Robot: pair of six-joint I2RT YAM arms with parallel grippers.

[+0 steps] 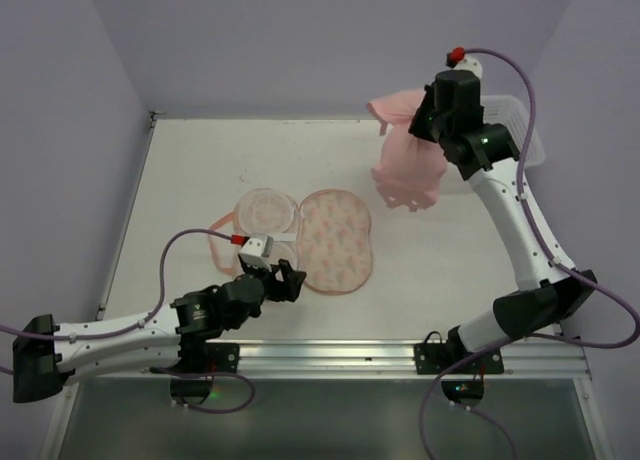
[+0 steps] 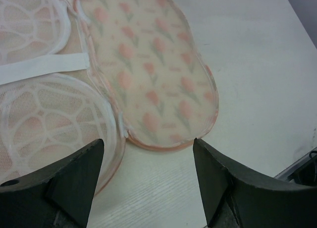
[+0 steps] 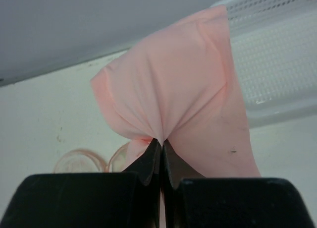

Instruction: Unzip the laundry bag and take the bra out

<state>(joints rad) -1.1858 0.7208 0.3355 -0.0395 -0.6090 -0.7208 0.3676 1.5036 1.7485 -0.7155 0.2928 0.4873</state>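
Note:
The laundry bag (image 1: 335, 238) lies unzipped and spread flat at mid-table, its printed half to the right and its mesh half (image 1: 264, 212) to the left. It also shows in the left wrist view (image 2: 148, 64). My left gripper (image 1: 275, 273) is open and empty, low at the bag's near edge, with a fingertip (image 2: 210, 158) just past the printed half's rim. My right gripper (image 1: 425, 115) is shut on the plain pale pink bra (image 1: 405, 165), which hangs high above the table at the back right. The bra fills the right wrist view (image 3: 173, 99).
A white plastic lattice basket (image 1: 525, 130) stands at the back right corner, just beside the right gripper; it also shows in the right wrist view (image 3: 277, 64). The table's metal front rail (image 1: 330, 355) runs along the near edge.

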